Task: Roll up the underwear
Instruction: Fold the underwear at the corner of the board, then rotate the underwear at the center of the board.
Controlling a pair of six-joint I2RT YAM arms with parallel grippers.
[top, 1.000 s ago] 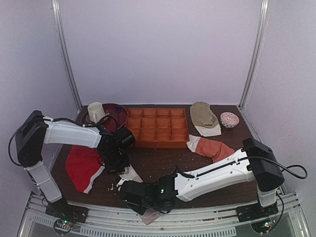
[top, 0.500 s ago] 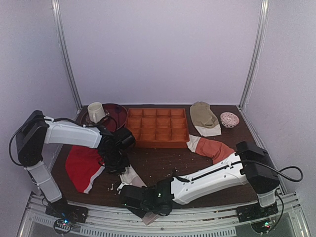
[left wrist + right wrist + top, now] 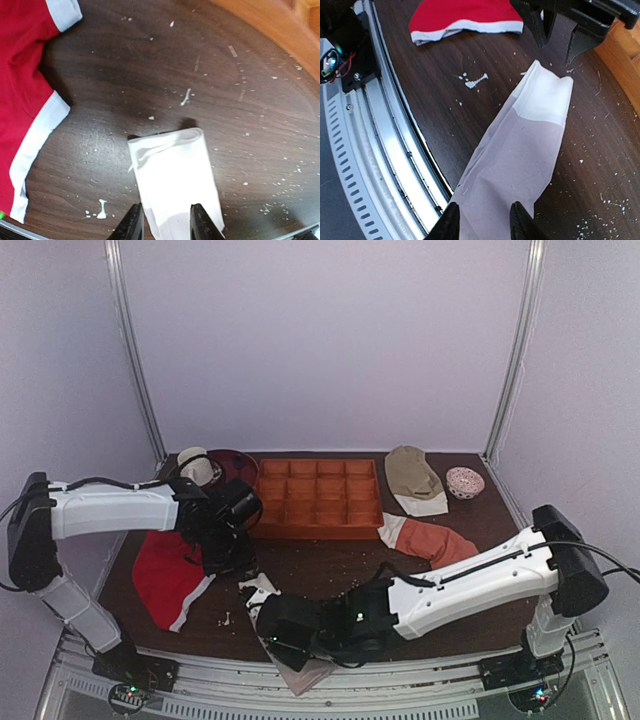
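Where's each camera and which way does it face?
Top external: above, behind the bases, looking down at the table; left arm and right arm show.
Left wrist: on the left arm, looking down at the underwear; left hand at bottom.
Right wrist: on the right arm, looking along the underwear; right hand at bottom.
Shared: both wrist views see underwear and red garment.

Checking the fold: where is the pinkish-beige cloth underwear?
Top view: near table edge, left of centre, the underwear lies right of the white-trimmed red cloth garment.

White shells cover the left arm (image 3: 110, 512) and right arm (image 3: 480, 580), joints black (thin black cables (image 3: 100, 481) alongside).
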